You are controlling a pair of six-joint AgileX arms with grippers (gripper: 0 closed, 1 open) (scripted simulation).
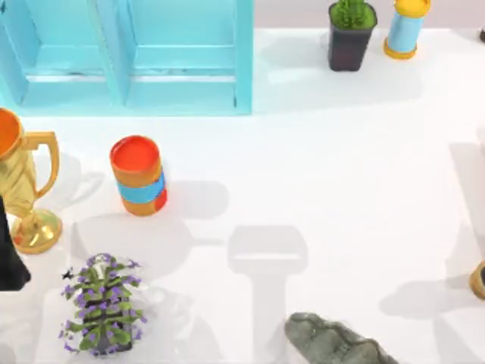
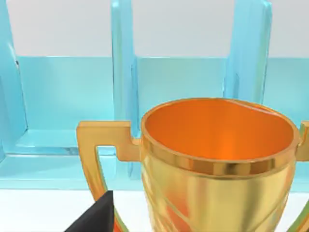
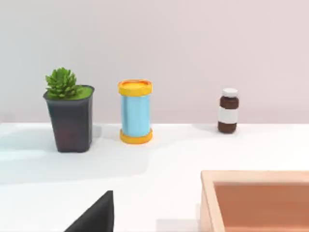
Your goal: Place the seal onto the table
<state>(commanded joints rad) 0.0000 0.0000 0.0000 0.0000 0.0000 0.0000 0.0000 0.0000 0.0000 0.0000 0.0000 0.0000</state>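
A tan-brown open box with a raised rim stands on the white table [image 3: 159, 159] close to my right wrist camera. A small tan piece of it [image 1: 479, 279] peeks in at the top view's right edge. One dark finger [image 3: 94, 216] of my right gripper shows beside it, apart from it. My left arm [image 1: 9, 262] is a dark shape at the table's left edge, next to a gold trophy [image 1: 23, 189]. A dark finger [image 2: 91, 217] of the left gripper shows in front of the trophy cup [image 2: 217, 159].
A light-blue shelf unit [image 1: 129, 57] stands at the back left. An orange cup with a blue band [image 1: 138, 174] and a purple-flowered plant [image 1: 102, 303] are at the left, a grey-green rock figure [image 1: 333, 341] at the front. A potted succulent [image 1: 351, 34], a blue-and-yellow cylinder [image 1: 405, 29] and a brown bottle [image 3: 228, 110] line the back.
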